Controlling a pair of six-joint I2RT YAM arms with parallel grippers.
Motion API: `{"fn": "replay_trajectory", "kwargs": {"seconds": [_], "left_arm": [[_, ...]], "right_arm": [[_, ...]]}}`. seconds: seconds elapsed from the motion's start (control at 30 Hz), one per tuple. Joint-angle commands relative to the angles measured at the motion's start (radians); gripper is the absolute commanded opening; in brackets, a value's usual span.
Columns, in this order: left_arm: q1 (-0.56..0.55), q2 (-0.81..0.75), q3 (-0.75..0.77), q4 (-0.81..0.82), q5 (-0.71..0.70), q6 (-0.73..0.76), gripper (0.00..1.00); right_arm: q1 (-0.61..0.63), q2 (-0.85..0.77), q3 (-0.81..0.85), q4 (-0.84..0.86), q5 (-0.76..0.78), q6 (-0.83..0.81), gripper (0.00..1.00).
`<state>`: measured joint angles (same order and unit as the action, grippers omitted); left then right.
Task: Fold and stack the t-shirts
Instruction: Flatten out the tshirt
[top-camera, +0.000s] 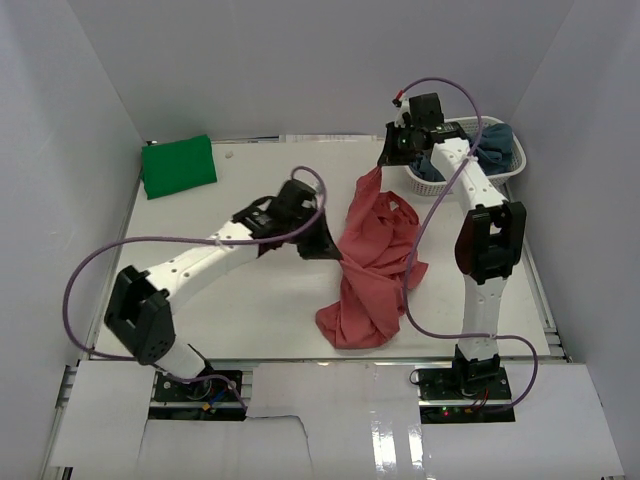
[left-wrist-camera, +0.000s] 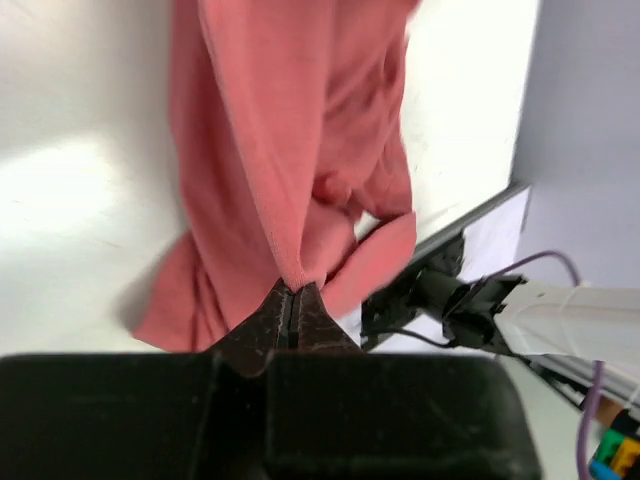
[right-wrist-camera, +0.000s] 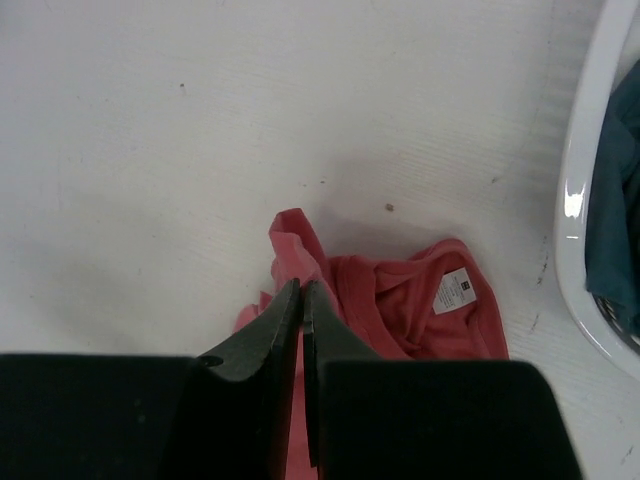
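Note:
The salmon-red t-shirt (top-camera: 375, 262) lies crumpled and stretched along the table's middle right. My left gripper (top-camera: 328, 246) is shut on its left edge; in the left wrist view the closed tips (left-wrist-camera: 293, 290) pinch a fold of the red cloth (left-wrist-camera: 290, 130). My right gripper (top-camera: 386, 160) is shut on the shirt's far corner and holds it lifted. In the right wrist view the closed tips (right-wrist-camera: 302, 290) grip red cloth (right-wrist-camera: 400, 300), with the neck label showing. A bright green t-shirt (top-camera: 178, 166) lies folded at the far left. Grey-blue t-shirts (top-camera: 497, 146) sit in the basket.
The white lattice basket (top-camera: 432, 186) stands at the far right corner, just right of my right gripper; its rim shows in the right wrist view (right-wrist-camera: 590, 180). White walls enclose the table on three sides. Purple cables loop from both arms.

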<state>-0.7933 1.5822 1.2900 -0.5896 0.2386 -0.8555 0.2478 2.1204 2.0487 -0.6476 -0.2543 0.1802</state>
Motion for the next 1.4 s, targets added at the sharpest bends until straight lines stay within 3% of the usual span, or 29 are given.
{"fn": "replay_trajectory", "kwargs": {"seconds": [0.0,0.17,0.37,0.5,0.73,0.8,0.83,0.87,0.93,0.97,1.1,1.23,1.37], "left_arm": [[0.150,-0.108,-0.083,0.067,0.204,0.183,0.00],[0.227,-0.061,0.047,-0.084,0.165,0.390,0.00],[0.299,0.097,0.181,-0.099,0.104,0.472,0.00],[0.393,0.196,0.358,-0.110,0.187,0.509,0.00],[0.492,0.416,0.592,-0.176,0.154,0.564,0.00],[0.508,0.459,0.600,-0.180,0.163,0.562,0.01],[0.508,0.488,0.604,-0.184,0.148,0.562,0.32],[0.508,0.493,0.603,-0.184,0.134,0.558,0.51],[0.508,0.483,0.594,-0.184,0.090,0.549,0.77],[0.508,0.469,0.588,-0.185,0.076,0.540,0.82],[0.494,0.340,0.559,-0.176,0.010,0.529,0.83],[0.333,0.155,0.516,-0.188,-0.326,0.588,0.82],[0.269,0.070,0.427,-0.269,-0.364,0.497,0.80]], "right_arm": [[-0.007,-0.102,-0.062,0.094,0.038,0.048,0.08],[-0.007,-0.148,-0.110,0.141,0.070,0.065,0.08],[-0.007,-0.270,-0.231,0.264,0.164,0.100,0.08],[-0.012,-0.321,-0.254,0.282,0.236,0.094,0.08],[-0.019,-0.283,-0.209,0.233,0.179,0.096,0.08],[-0.019,-0.292,-0.243,0.252,0.158,0.103,0.08],[-0.019,-0.300,-0.260,0.261,0.156,0.104,0.08],[-0.019,-0.306,-0.272,0.270,0.158,0.105,0.08],[-0.019,-0.316,-0.292,0.276,0.153,0.099,0.08],[-0.019,-0.316,-0.294,0.276,0.150,0.096,0.08],[-0.019,-0.313,-0.292,0.266,0.148,0.079,0.08],[-0.019,-0.289,-0.279,0.252,0.115,0.076,0.08],[-0.018,-0.272,-0.288,0.259,0.098,0.082,0.08]]}}
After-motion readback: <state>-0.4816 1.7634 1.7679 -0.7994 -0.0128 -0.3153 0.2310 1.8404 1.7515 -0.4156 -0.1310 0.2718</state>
